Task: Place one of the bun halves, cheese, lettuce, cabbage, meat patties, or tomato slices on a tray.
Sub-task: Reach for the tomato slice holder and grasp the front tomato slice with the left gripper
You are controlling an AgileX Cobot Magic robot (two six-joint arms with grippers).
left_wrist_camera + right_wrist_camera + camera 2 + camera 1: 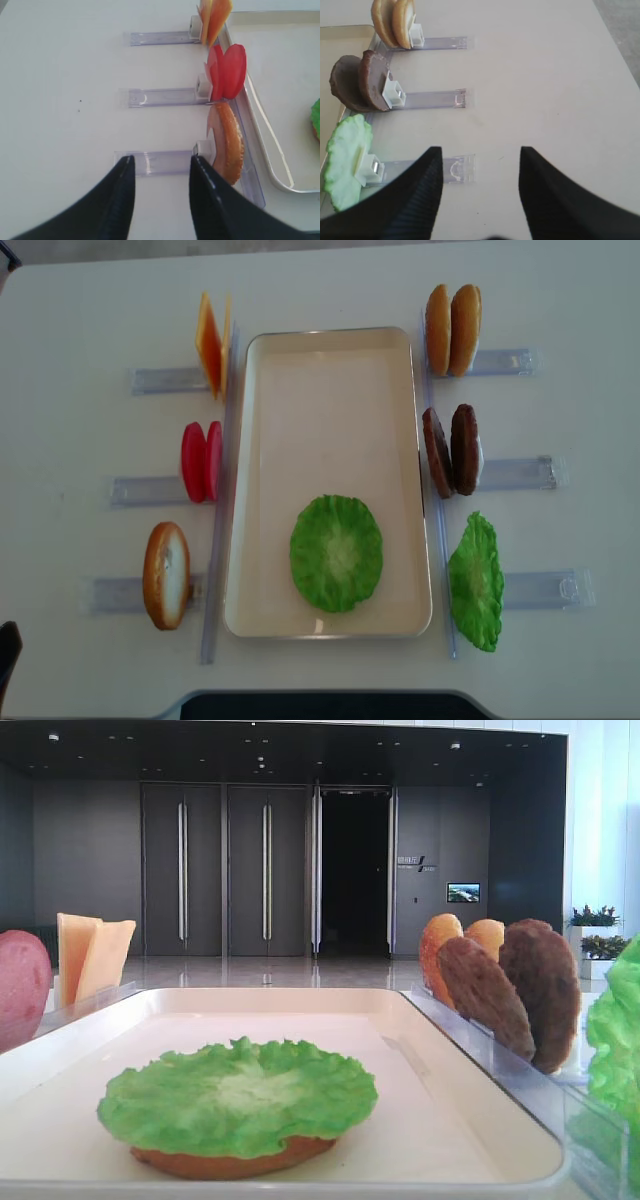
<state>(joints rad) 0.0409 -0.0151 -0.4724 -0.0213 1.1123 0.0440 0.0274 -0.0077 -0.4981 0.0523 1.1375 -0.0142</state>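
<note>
Left wrist view shows the left gripper, two dark ribbed fingers parted with nothing between them, poised over a clear plastic holder strip on the white table. At the strip's tray end stands an orange-tan bun half with a glossy crust, upright on its edge against a small white clip. Beyond it, along the same side of the large cream-white rectangular tray, stand the flat red tomato slices and the thin yellow-orange cheese squares, each in its own holder.

Right wrist view shows the right gripper, its jaws also spread and empty, above the holder of a second bright green ruffled lettuce leaf. Further along that side of the tray are the dark brown rough meat patties and two more bun halves.

On the tray, near its front end, a green ruffled lettuce leaf lies flat on an orange-tan bun half.

Handling judgement: all pieces look like light moulded replicas.
- Bun halves: probably stiff, with a smooth crust that may slip. Grip across the thickness near the top edge.
- Patties: the grainy faces should give better friction.
- Tomato slices and cheese: thin. Pinch both faces above the clip, then lift straight up.
- Lettuce: likely flexible. Hold close to its centre.
</note>
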